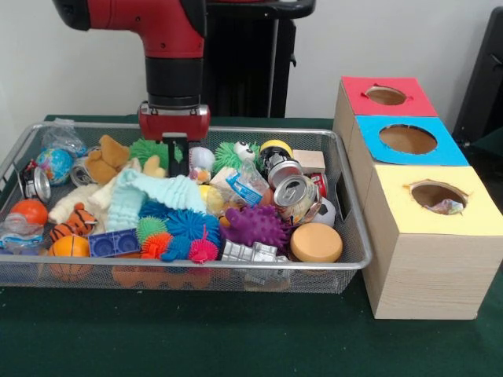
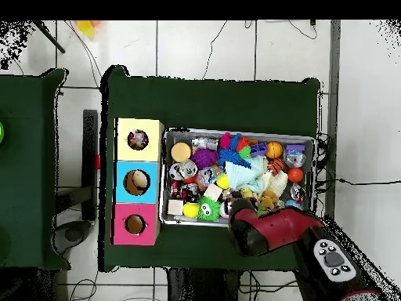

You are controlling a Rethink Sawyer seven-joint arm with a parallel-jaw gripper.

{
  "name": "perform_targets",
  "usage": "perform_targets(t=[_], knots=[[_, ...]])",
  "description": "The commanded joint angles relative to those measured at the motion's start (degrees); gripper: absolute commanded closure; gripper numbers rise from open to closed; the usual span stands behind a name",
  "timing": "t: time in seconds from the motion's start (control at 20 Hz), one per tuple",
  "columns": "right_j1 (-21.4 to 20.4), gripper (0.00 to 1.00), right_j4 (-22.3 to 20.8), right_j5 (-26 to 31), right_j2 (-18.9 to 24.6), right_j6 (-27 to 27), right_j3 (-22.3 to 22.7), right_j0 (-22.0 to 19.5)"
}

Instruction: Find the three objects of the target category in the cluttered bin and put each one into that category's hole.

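Hangs low at the upper middle of the mesh bin (image 1: 346,263), the gripper (image 1: 178,161) just beside a green spiky ball (image 1: 148,149), probably to probe the heap there. Closed, but not possible to tell if holding anything, since partly hidden among the toys. Not clear either which category is wanted: spiky balls, a plush bear (image 1: 108,161) and crushed cans (image 1: 295,191) lie mixed in the bin, left of centre in the front view. Just right of the bin stand the red hole (image 1: 385,95), blue hole (image 1: 407,139) and yellow hole (image 1: 437,195), seemingly close for a short carry; something crinkled already inside the yellow one.
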Motion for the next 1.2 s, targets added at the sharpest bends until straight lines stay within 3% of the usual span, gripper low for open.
perform_targets(t=[0.05,0.4,0.6,0.85,1.2], knots=[[-12.5,1.0,7.5,13.2,12.9,-9.3,7.1,-9.2],[-20.0,1.0,18.0,22.7,23.3,-13.9,14.5,-16.6],[-24.4,1.0,20.5,24.7,25.8,-13.5,17.0,-18.0],[-25.8,1.0,20.2,24.6,27.5,-12.2,18.5,-18.7],[-33.3,1.0,28.7,29.3,34.3,-14.0,22.0,-21.2]])
